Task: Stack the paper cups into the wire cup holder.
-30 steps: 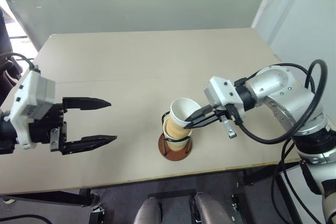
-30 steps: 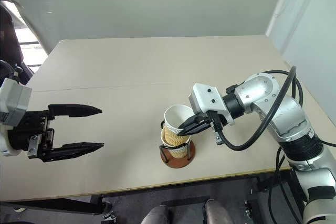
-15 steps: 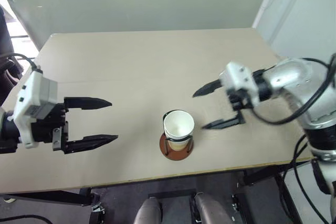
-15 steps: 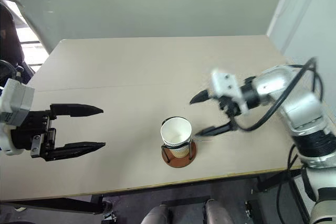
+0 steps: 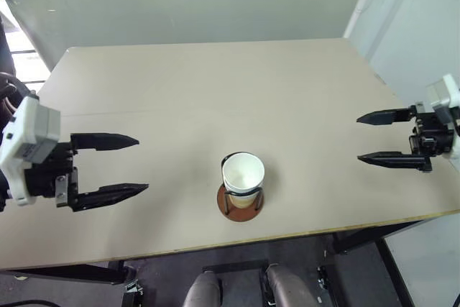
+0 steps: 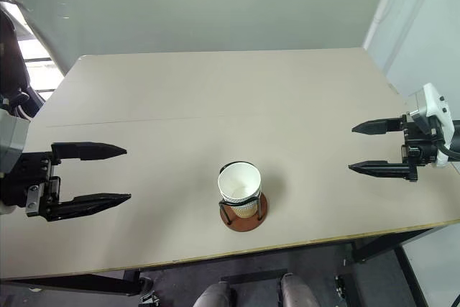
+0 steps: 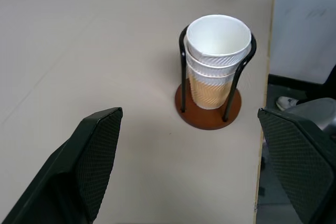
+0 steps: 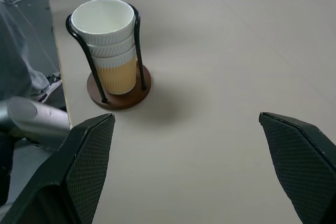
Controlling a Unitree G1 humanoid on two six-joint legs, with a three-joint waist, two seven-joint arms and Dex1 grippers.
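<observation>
Three paper cups [image 7: 217, 56] sit nested upright inside the wire cup holder [image 7: 209, 111], near the table's front edge at the middle [image 5: 242, 177]. The black wire loops reach up to the top cup's rim, and the reddish-brown disc base rests flat on the table. My left gripper [image 5: 121, 165] hovers open far to the left of the holder, with nothing between its fingers. Far to the right, near the table's right edge, my right gripper [image 5: 376, 137] is also open and holds nothing. Both point inward toward the holder.
The beige table [image 5: 215, 91] stretches bare behind the holder to a grey wall. Its front edge runs just in front of the holder's base, with dark floor below. A white wall stands at the right.
My right gripper let go of the top cup, which dropped straight into the stack, then opened and swung far out to the right. The left gripper shifted a little to the left.
</observation>
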